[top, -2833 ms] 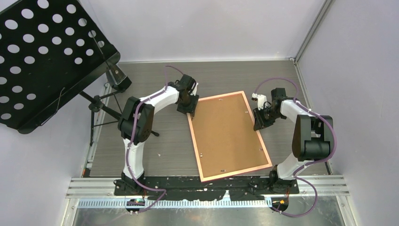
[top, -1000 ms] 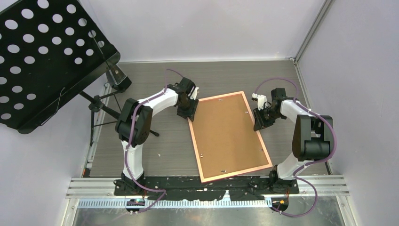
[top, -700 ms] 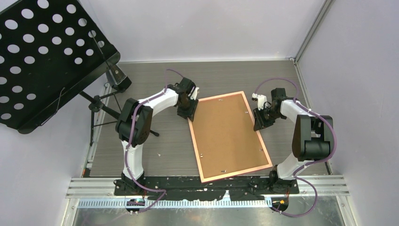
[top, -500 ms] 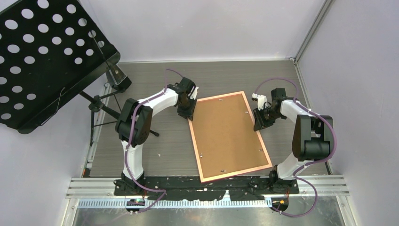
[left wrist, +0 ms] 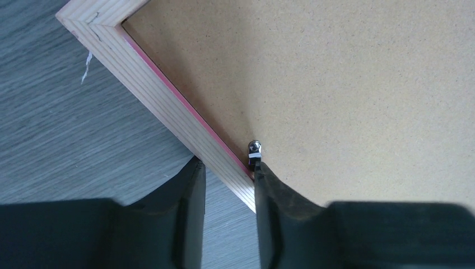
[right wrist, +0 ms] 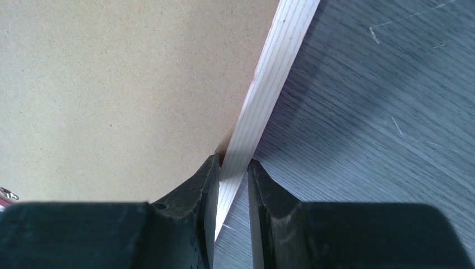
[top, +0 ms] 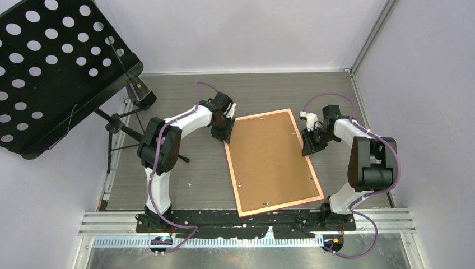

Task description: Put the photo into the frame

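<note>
The frame (top: 274, 162) lies back-up, lengthwise near-to-far; left end effector (left wrist: 227, 180) and right end effector (right wrist: 233, 167) grip it.

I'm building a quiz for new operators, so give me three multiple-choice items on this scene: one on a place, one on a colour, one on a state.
1. Where does the music stand sit?
A) at the far left
B) at the right
C) on the frame

2. What colour is the frame's upturned back?
A) white
B) brown
C) black

3. What are the grippers doing?
A) both hang open in the air
B) one holds a photo
C) each pinches a frame rail

Answers:
A, the music stand rises at the far left.
B, the backing board is brown.
C, the left gripper and right gripper each close on a rail of the frame.
</note>
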Controlling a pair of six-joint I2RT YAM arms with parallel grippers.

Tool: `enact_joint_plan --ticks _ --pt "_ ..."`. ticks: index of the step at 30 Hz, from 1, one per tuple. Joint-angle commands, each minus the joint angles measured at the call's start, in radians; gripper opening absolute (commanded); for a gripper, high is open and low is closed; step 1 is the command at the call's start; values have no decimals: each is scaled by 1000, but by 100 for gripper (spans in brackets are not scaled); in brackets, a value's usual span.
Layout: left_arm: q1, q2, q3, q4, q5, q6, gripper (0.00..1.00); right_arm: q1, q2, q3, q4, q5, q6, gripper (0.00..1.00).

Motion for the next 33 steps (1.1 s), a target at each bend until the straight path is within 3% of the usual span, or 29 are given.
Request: enact_joint_plan --ticks 1,7,15,28,33 --pt "-5 -18 25 14 -36 84 39 2 -17 21 14 -20 -32 5" --pt "-5 -8 43 -6 -8 62 49 2 -20 18 13 -25 -31 5" --pt "-7 1 46 -12 1 66 50 2 -17 20 14 -26 -30 5" --pt "-21 44 84 -45 -41 85 46 2 -17 20 11 -27 -29 6" --pt "-22 42 55 -27 -62 87 39 2 -16 21 12 -27 -29 5"
